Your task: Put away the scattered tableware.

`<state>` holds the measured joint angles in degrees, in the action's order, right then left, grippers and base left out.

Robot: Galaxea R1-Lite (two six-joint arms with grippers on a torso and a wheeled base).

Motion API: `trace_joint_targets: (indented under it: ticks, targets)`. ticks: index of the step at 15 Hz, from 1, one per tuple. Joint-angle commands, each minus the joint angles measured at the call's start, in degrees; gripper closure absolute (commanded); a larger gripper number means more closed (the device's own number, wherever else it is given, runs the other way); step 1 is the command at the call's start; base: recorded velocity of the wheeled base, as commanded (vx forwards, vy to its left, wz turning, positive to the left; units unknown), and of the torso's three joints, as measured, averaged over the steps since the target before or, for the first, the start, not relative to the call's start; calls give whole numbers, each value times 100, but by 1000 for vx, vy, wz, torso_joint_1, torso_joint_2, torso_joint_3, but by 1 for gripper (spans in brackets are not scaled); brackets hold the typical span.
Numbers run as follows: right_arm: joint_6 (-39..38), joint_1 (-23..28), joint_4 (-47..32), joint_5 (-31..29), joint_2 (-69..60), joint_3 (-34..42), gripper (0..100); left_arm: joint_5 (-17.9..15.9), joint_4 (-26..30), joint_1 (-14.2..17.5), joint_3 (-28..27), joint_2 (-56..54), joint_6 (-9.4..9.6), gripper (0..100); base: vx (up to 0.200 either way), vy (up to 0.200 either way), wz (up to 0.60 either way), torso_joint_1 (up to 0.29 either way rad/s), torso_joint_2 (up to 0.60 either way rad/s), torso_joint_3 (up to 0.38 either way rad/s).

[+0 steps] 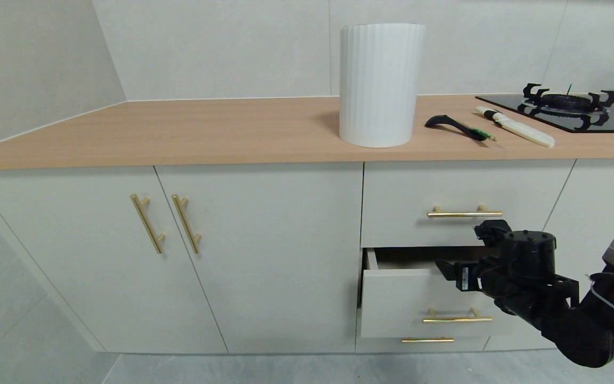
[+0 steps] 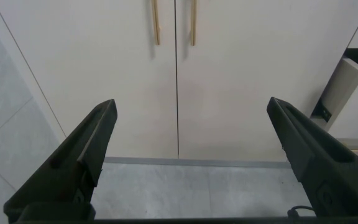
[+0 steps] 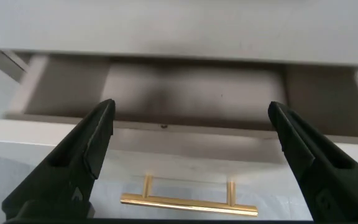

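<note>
The right arm (image 1: 579,320) extends low from the right side with its wrist turned leftward, the right gripper (image 1: 467,250) with fingers spread wide apart, and the left gripper (image 2: 191,118), pointing forward and slightly downward, is equally wide-spread.

The right gripper (image 3: 191,107) is wide open. At its 12 o'clock stands an open drawer (image 3: 197,84) with a gold handle (image 3: 188,204).

Ribbed white container (image 1: 377,85), tan wood-grain countertop (image 1: 205,130), pale grey cabinets (image 1: 264,256), brass handles (image 1: 147,223), black utensil (image 1: 453,125) tipped green, cream knife (image 1: 517,127), glossy black hob (image 1: 552,118).
</note>
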<state>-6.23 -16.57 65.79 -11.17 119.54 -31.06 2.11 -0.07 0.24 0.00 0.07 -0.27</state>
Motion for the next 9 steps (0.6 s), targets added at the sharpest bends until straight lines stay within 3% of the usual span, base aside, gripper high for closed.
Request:
trace_joint_targets:
  ticks: [1, 9]
  targets:
    - [8, -4, 13, -52, 254, -32, 0, 0, -1, 2, 0, 1, -8, 0, 0, 0, 0, 0, 0, 0]
    - [25, -4, 13, -52, 201, 12, 0, 0, -1, 2, 0, 1, 0, 0, 0, 0, 0, 0, 0, 0]
